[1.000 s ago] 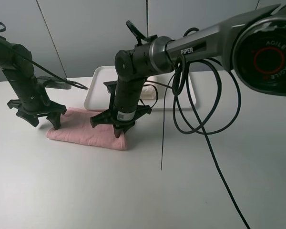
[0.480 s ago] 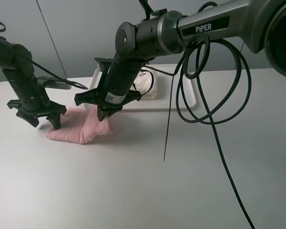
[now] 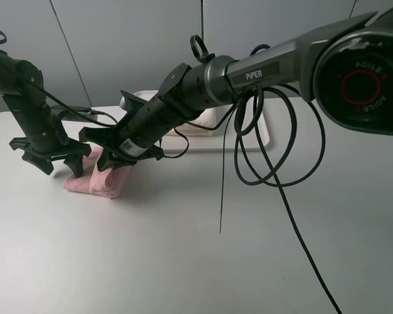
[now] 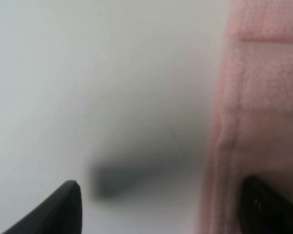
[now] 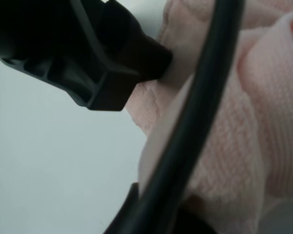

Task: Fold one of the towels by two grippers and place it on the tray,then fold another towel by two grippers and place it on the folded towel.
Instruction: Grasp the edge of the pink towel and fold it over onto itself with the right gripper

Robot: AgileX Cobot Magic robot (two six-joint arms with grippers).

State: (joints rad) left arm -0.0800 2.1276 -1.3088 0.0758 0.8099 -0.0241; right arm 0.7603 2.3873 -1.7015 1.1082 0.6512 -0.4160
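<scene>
The table [image 3: 183,261] holds the tray [image 3: 262,134] w/ a white towel [image 3: 206,121] already on it, and over the last sec the right arm has swung across, dragging one end of the pink towel [image 3: 108,183] over toward the left gripper [image 3: 62,163]. So the fold of towel no. 2 is approx. done; the pink towel sits bunched on the table, near the tray but not on it. Right gripper [image 3: 118,160] looks clamped on the pink towel; left jaws stand apart w/ one tip on the cloth edge.

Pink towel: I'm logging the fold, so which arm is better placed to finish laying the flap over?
Right. The right pincer holds the pink towel edge, doubled over toward the left pincer, which straddles the other end, open.
</scene>
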